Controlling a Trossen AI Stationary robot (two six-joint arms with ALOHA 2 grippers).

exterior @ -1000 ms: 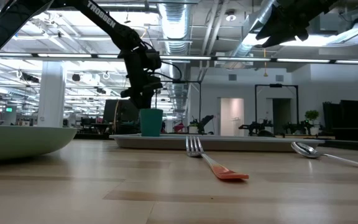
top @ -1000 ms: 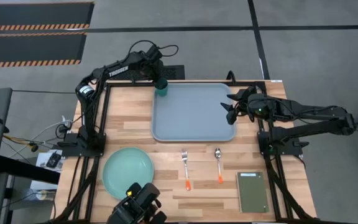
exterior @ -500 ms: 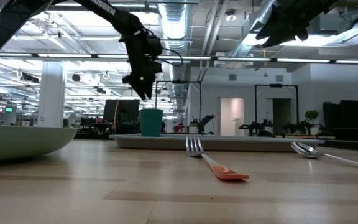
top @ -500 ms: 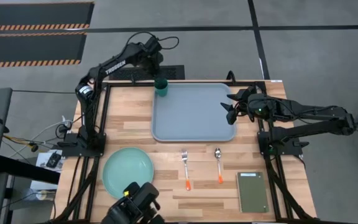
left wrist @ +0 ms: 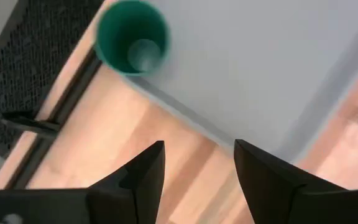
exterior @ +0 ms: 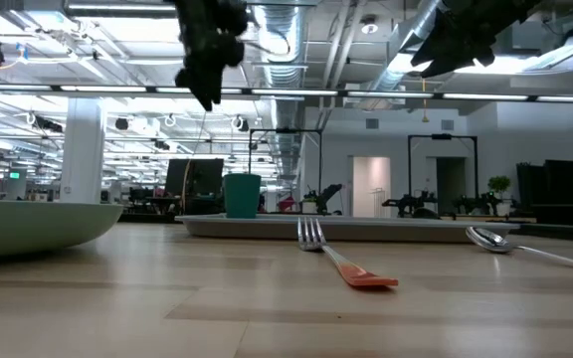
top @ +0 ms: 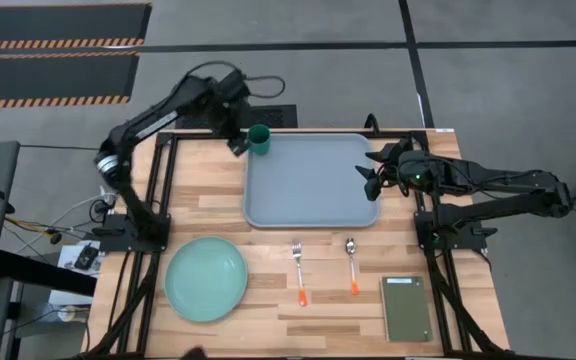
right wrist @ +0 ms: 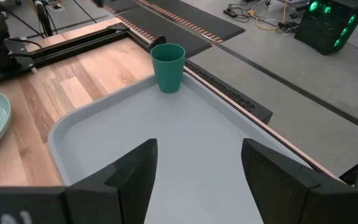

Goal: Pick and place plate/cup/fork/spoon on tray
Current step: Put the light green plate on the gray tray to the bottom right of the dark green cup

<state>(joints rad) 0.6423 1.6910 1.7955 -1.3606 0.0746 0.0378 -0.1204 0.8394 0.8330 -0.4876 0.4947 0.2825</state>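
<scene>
The cup (top: 259,139) is standing upright in the tray's (top: 313,205) far left corner. The left gripper (top: 236,140) is hovering well above and to the left of it, jaws open and empty; a sideways swing would pass clear of it. The right gripper (top: 368,171), jaws open, is waiting over the tray's right edge. Plate (top: 206,279), fork (top: 299,268) and spoon (top: 352,263) are lying on the table.
</scene>
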